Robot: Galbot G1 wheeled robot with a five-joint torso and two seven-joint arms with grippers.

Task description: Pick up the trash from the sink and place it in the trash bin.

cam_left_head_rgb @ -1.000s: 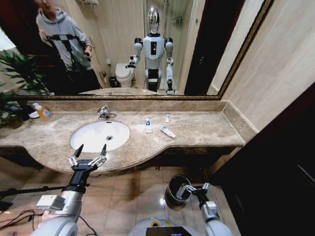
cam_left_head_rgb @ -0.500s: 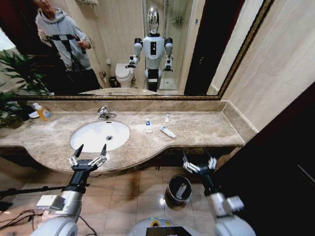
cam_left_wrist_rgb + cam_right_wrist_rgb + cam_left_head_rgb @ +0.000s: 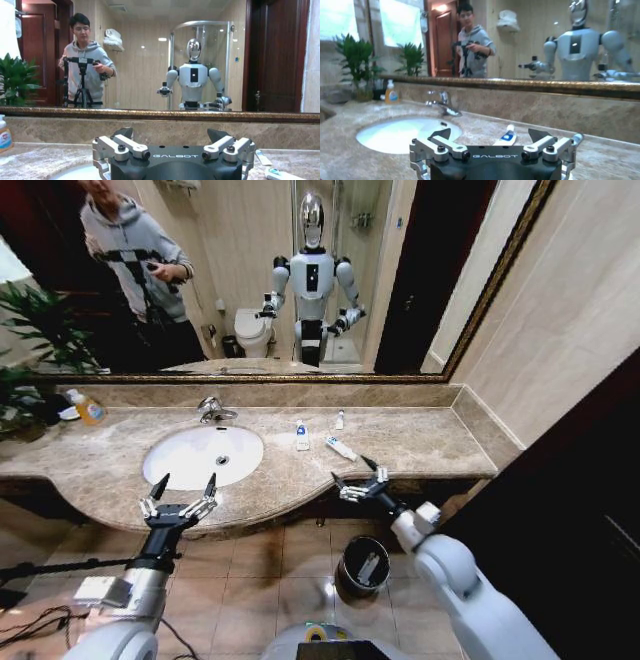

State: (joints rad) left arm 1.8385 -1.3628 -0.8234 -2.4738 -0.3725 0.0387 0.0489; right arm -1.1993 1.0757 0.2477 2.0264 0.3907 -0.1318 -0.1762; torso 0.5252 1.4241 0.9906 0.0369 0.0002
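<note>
Right gripper (image 3: pixel 358 477) spread, empty, raised at the front edge of the beige marble countertop (image 3: pixel 420 442), near a long white packet (image 3: pixel 340 448). Blue-labelled small bottle (image 3: pixel 301 436) and small white tube (image 3: pixel 340 420) lie beside the white oval sink (image 3: pixel 203 455). Dark round trash bin (image 3: pixel 363 565) on floor below. Left gripper (image 3: pixel 180 498) spread, empty, before the sink.

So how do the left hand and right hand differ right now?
The left hand sits at the counter's front edge before the sink, pointing straight ahead. The right hand is at the edge farther right, above the trash bin, angled toward the small tubes. Both are open and empty.
</note>
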